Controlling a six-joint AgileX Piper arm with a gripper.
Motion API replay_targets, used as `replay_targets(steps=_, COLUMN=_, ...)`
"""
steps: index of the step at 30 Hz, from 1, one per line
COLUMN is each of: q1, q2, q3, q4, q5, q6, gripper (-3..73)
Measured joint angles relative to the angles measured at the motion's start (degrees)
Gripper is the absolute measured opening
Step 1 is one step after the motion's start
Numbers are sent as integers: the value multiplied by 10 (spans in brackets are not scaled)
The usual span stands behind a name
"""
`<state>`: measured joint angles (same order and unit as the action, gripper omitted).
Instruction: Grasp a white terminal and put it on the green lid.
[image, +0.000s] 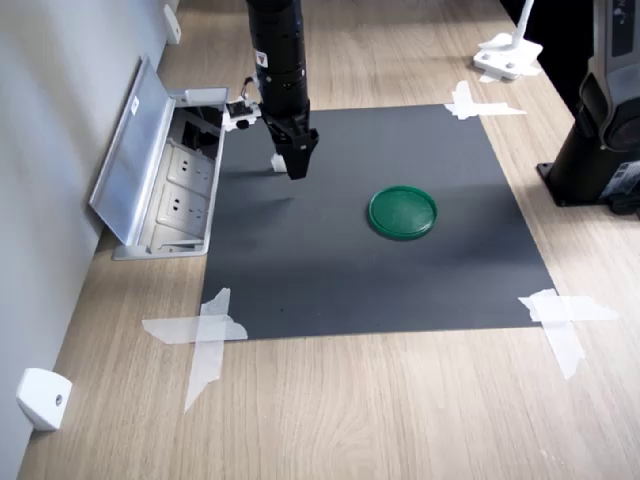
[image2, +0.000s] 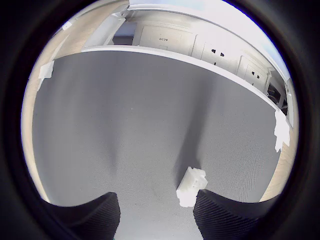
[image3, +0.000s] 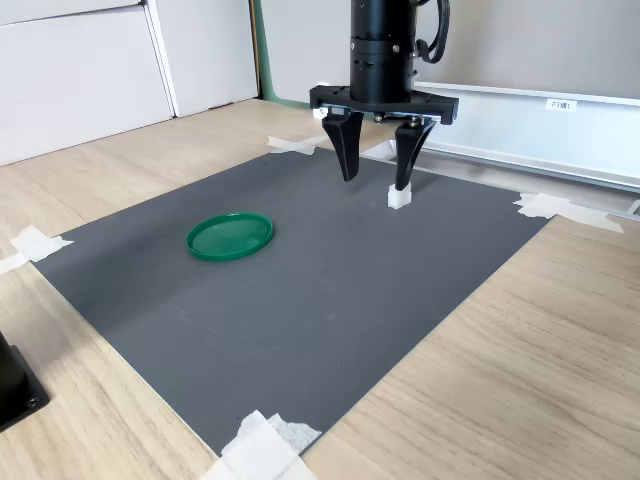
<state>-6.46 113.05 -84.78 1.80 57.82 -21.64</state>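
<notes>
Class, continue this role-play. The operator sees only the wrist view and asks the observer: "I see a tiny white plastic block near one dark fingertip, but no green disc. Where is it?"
Observer: The flat round dark-green plastic lid lies on the dark grey mat, to the first exterior view's right of the gripper and well apart from it.
Operator: Is anything on the lid?
Observer: No. It is empty in both exterior views.
Operator: Are my fingertips down on the mat?
Observer: Not yet. In the second exterior view the open gripper hovers above the mat, with one fingertip close to the white terminal.
</notes>
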Motion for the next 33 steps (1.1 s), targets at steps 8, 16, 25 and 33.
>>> replay_targets(steps=8, q1=0, q2=-4, q3=-2, q4=10, q5=16, q6=-4, gripper=631)
replay_targets(steps=16, q1=-1, q2=-39, q3=-2, q4=17, q5=24, q6=-19, gripper=631)
replay_targets(steps=25, q1=-4, q2=-40, q3=-2, q4=-21, q5=28, q6=-20, gripper=631)
replay_targets(steps=33, q1=-46, q2=-37, q3=-2, q4=-26, q5=1, q6=-38, gripper=631)
